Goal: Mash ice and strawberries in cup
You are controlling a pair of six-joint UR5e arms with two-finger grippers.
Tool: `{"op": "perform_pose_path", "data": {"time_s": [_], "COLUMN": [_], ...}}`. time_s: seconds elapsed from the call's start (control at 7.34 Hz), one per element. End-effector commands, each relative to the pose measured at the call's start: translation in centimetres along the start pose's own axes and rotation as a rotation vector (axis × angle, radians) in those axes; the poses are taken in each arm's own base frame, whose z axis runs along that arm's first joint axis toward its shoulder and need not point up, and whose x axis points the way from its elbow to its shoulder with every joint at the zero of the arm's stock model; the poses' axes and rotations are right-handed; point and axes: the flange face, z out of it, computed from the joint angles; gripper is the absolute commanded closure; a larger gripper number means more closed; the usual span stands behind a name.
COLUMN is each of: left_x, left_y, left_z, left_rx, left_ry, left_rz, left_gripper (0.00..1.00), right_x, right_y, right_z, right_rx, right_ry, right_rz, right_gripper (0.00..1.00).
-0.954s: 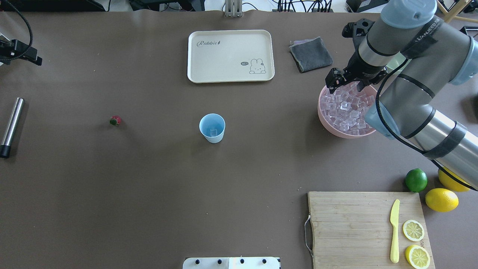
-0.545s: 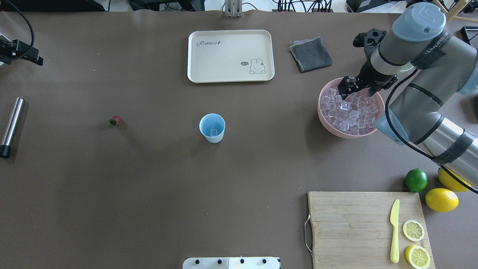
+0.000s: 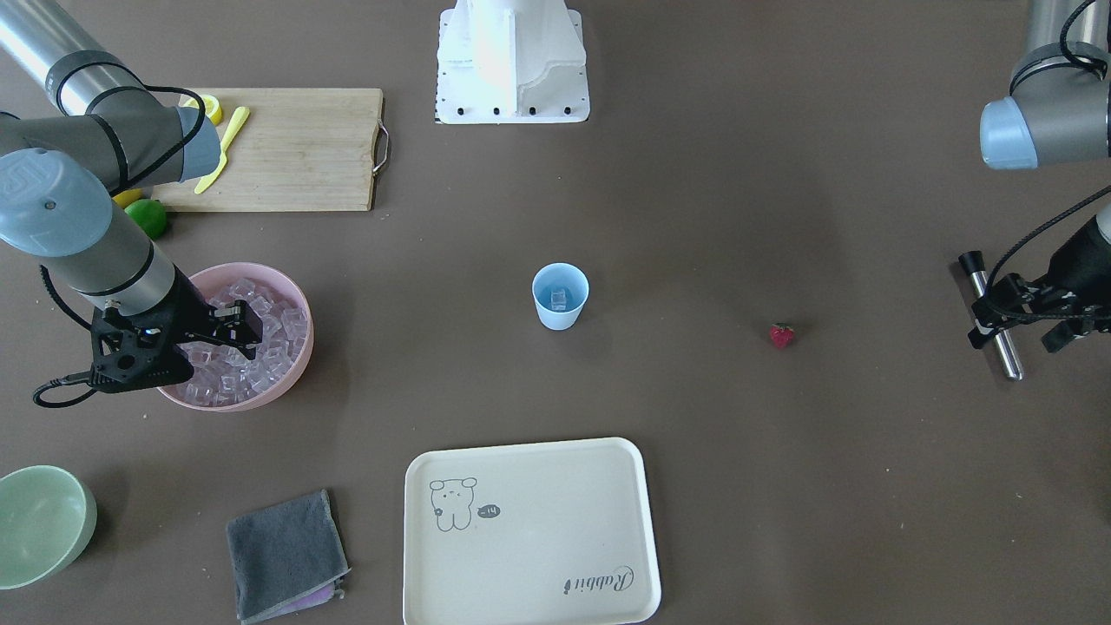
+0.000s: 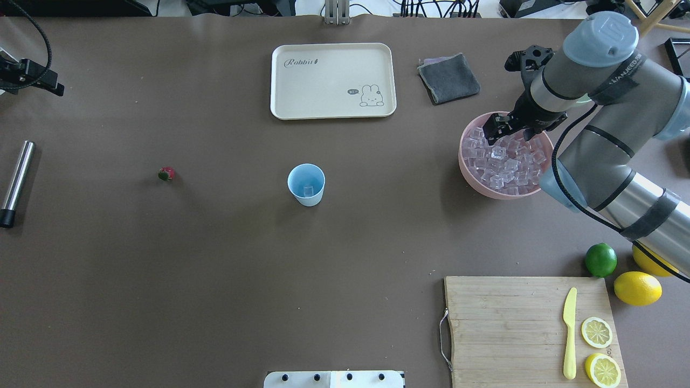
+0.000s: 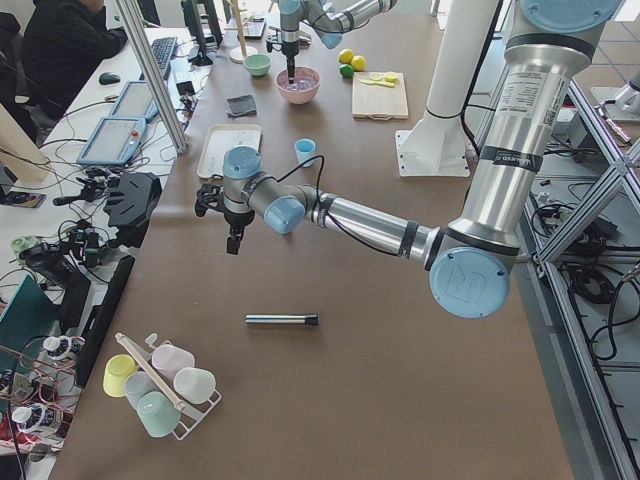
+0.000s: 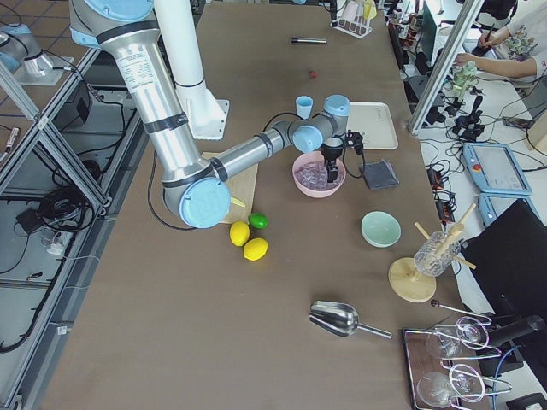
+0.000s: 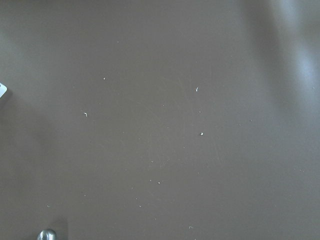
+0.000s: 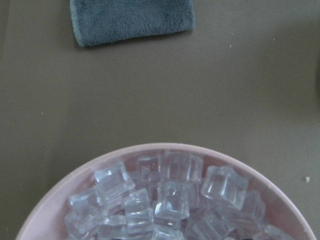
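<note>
**Right gripper lowered toward the ice bowl; cup and strawberry unmoved**

The right gripper (image 4: 498, 131) has dropped within the last second. It hung above the far rim of the pink bowl (image 4: 474, 186), and I now see its tips lower, still above the ice (image 4: 506, 161) at that edge. The fingers look spread rather than pinched, and I cannot see whether a cube sits between them. The right wrist view shows only the heap and the grey cloth (image 8: 131, 20) beyond it, with no fingers in frame. I judge this to be the reach for another cube, with the closing not yet done.

The cup (image 4: 310, 200) stands mid-table, well apart from the bowl, just where it stood a second ago. It holds one cube (image 4: 308, 190). The strawberry (image 4: 166, 173) lies alone farther toward my left side, also unmoved, so it has yet to go in.

The left gripper (image 5: 232, 238) hangs over bare table near the metal rod (image 4: 16, 183). It stands wide open. Mashing is some way off.
</note>
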Motion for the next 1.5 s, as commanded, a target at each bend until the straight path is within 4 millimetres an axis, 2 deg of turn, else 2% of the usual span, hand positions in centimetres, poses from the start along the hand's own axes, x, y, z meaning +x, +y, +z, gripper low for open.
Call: {"op": "perform_pose_path", "data": {"time_s": [0.0,0.14,0.54,1.36], "left_x": [-0.2,-0.1,-0.1,0.1], "left_y": [0.3,0.2,0.3,0.5], "left_z": [0.2,0.1,0.2,0.4], "left_rx": [-0.004,0.004,0.003,-0.001], "left_ry": [-0.002,0.004,0.004,0.006], "left_rz": [-0.001,0.006,0.007,0.011], "left_gripper": [0.02,0.02,0.02,0.02], "right_x": [-1.4,-1.1,-0.5,-1.2], "right_y": [0.8,1.0,1.3,1.9], "right_z": [0.6,0.8,1.2,2.1], "right_rx": [-0.006,-0.010,-0.017,-0.032], "right_ry": [-0.008,-0.004,0.003,0.004], "right_rz": [0.012,0.015,0.020,0.007], "right_gripper": [0.16,0.16,0.32,0.33]}}
